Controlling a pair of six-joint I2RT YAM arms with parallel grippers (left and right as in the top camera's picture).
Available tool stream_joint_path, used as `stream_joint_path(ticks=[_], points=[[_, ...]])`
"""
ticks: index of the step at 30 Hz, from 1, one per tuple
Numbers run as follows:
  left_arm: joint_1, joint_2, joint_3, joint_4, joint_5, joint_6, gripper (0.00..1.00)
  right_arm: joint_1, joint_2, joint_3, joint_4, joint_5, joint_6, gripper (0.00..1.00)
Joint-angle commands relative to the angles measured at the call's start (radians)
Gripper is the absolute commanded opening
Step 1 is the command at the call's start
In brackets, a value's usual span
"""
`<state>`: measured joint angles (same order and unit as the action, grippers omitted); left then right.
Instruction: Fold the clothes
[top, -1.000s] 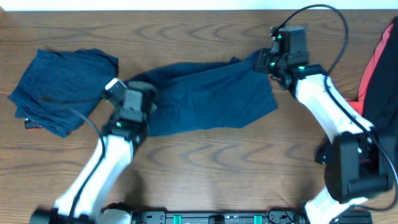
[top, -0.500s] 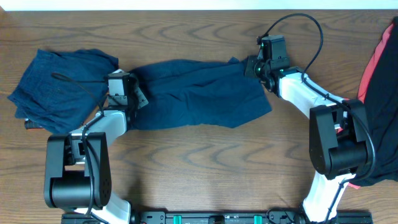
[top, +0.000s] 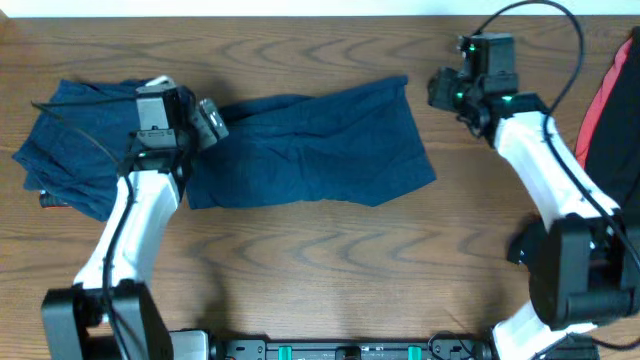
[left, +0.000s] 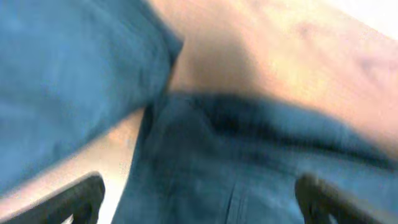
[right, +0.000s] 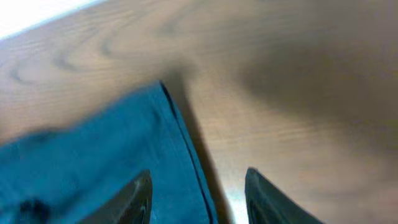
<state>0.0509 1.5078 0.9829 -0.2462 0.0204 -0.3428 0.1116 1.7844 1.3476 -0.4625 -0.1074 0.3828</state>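
Navy-blue shorts (top: 310, 145) lie spread flat across the middle of the wooden table. My left gripper (top: 212, 120) hovers at their left end, its jaws wide open; in the left wrist view (left: 199, 208) only loose navy cloth (left: 249, 162) lies below the fingers (left: 79, 198). My right gripper (top: 437, 90) is just right of the shorts' far right corner, apart from it. It is open, and the hemmed edge of the cloth (right: 93, 162) runs below its fingers (right: 132, 198) without being gripped.
A second navy garment (top: 85, 140) lies bunched at the left, partly under my left arm. Black and coral-red clothes (top: 610, 120) are piled at the right edge. Bare wood (top: 330, 260) fills the near half of the table.
Both grippers have opened and let go of the shorts, which now lie flat. The left gripper drew up and left, and the right one drew back to the right.
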Motion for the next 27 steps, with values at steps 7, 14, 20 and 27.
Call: stream_joint_path(ticks=[7,14,20,27], points=[[-0.098,0.119,-0.035,-0.082,-0.005,-0.009,0.95,0.055,0.157,-0.1,-0.11,-0.105,-0.063,0.58],[-0.098,0.268,-0.035,-0.089,-0.012,-0.01,0.95,0.121,0.264,-0.108,-0.091,-0.19,-0.072,0.64],[-0.107,0.319,-0.035,-0.18,-0.001,-0.02,0.87,0.15,0.28,-0.108,-0.155,-0.177,-0.141,0.01],[-0.134,0.315,-0.035,-0.365,0.151,-0.046,0.47,0.048,0.256,-0.108,-0.35,0.147,0.064,0.01]])
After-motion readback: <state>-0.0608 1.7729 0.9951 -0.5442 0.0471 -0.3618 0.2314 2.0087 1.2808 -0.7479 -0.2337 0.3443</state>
